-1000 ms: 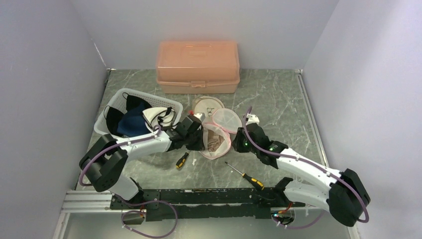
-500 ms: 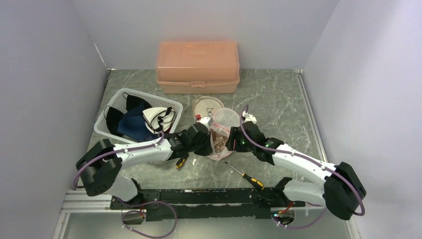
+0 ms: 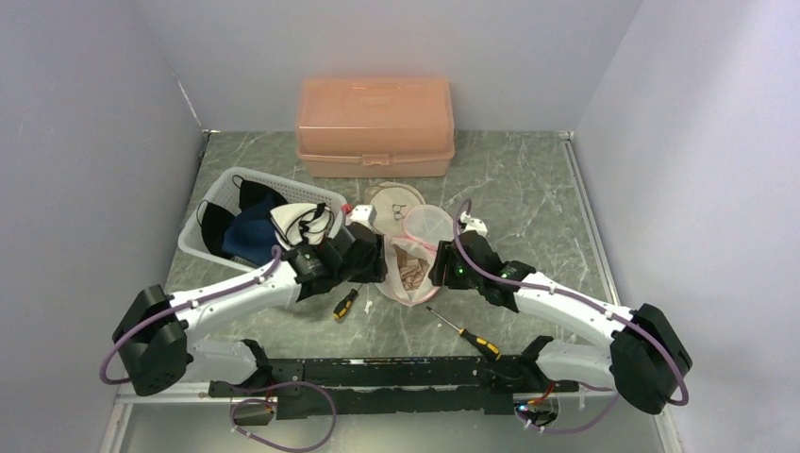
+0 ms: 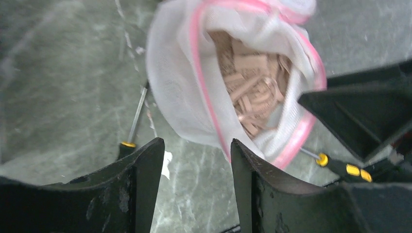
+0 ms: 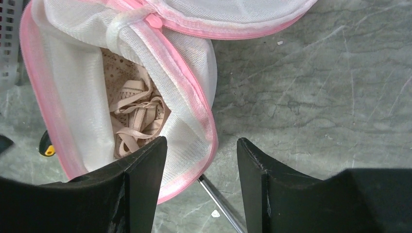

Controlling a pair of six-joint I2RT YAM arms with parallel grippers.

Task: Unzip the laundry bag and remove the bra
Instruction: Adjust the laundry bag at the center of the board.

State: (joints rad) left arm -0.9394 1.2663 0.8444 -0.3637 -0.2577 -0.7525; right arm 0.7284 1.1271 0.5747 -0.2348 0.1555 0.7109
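The laundry bag is white mesh with pink trim and lies unzipped on the table between my two arms, its round flap folded back. The beige bra sits bunched inside it. My left gripper is open just left of the bag, and in the left wrist view its jaws hold nothing, with the bag and bra just beyond them. My right gripper is open at the bag's right side. In the right wrist view its jaws stand apart over the bag's pink rim, beside the bra.
A white basket full of dark and white clothes stands at the left. A pink plastic box sits at the back, with a round pinkish disc before it. Two yellow-handled screwdrivers lie near the bag.
Both grippers went from shut to open and let go of the bag. The left arm rose a little. The bag has settled with its mouth open.
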